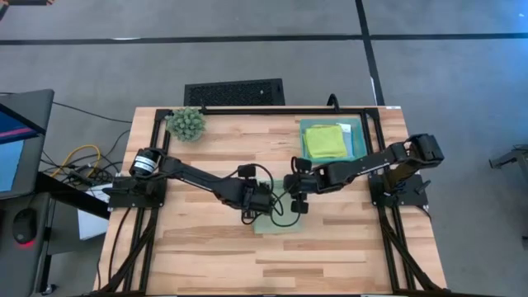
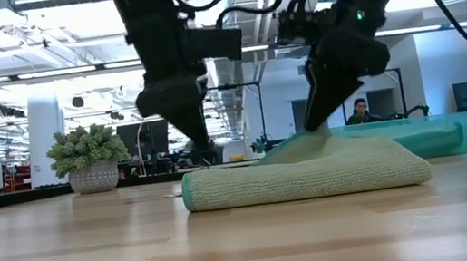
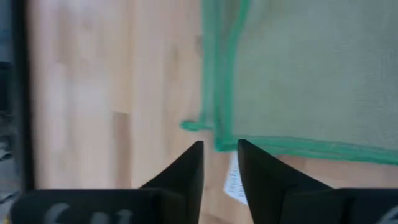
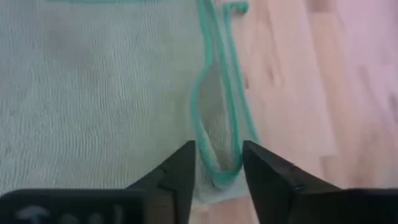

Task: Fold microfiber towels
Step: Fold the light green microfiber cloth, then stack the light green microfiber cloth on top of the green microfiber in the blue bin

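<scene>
Pale sage green microfiber towel with a teal stitched edge (image 1: 276, 216) lies folded at the middle of the light wooden desk (image 1: 206, 256), between the two grippers. In the low view it is a flat roll (image 2: 304, 178) with one corner lifted.

Left gripper (image 1: 252, 206) is raised above the towel's left edge. Its wrist view shows the fingers (image 3: 186, 171) narrowly apart over the hemmed corner (image 3: 217, 140), grasping nothing that I can see.

Right gripper (image 1: 295, 200) is at the towel's right edge. Its fingers (image 4: 183, 168) are set either side of a looped fold of hem (image 4: 217, 149), not fully clenched; the fold sits between them.

Rigid teal plastic tray (image 1: 359, 132) at the back right holds a lime green folded towel (image 1: 323, 142) on top of a stack. Small spiky green plant (image 1: 186, 124) sits at the back left.
</scene>
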You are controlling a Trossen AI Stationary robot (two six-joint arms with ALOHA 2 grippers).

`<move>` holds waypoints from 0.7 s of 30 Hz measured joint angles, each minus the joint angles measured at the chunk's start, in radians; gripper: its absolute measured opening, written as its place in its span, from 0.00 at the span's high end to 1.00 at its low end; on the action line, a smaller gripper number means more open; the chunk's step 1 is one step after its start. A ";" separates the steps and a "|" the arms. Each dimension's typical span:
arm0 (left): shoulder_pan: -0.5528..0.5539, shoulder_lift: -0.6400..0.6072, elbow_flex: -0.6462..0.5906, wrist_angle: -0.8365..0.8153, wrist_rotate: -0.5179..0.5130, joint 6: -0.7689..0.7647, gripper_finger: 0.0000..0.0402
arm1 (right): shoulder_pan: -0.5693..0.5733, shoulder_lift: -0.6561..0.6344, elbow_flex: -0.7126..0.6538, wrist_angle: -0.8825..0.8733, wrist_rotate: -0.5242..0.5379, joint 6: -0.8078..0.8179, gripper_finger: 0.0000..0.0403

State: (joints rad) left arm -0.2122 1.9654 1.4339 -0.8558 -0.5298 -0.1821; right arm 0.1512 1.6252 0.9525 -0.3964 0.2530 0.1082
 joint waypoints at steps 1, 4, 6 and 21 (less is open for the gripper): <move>-0.003 -0.005 0.013 -0.016 -0.018 -0.007 0.76 | -0.003 -0.008 0.012 -0.014 0.003 -0.017 0.58; -0.016 -0.044 0.048 -0.069 -0.073 -0.021 0.70 | -0.004 -0.056 0.041 -0.067 0.009 -0.059 0.50; -0.026 -0.084 0.051 -0.096 -0.120 -0.052 0.68 | -0.004 -0.104 0.043 -0.086 0.015 -0.064 0.46; -0.055 -0.118 -0.249 0.528 0.028 0.016 0.85 | -0.016 -0.350 -0.430 0.499 -0.121 -0.025 0.88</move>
State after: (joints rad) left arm -0.2676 1.8470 1.1849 -0.3273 -0.5019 -0.1663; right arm 0.1349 1.2752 0.5224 0.1023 0.1320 0.0834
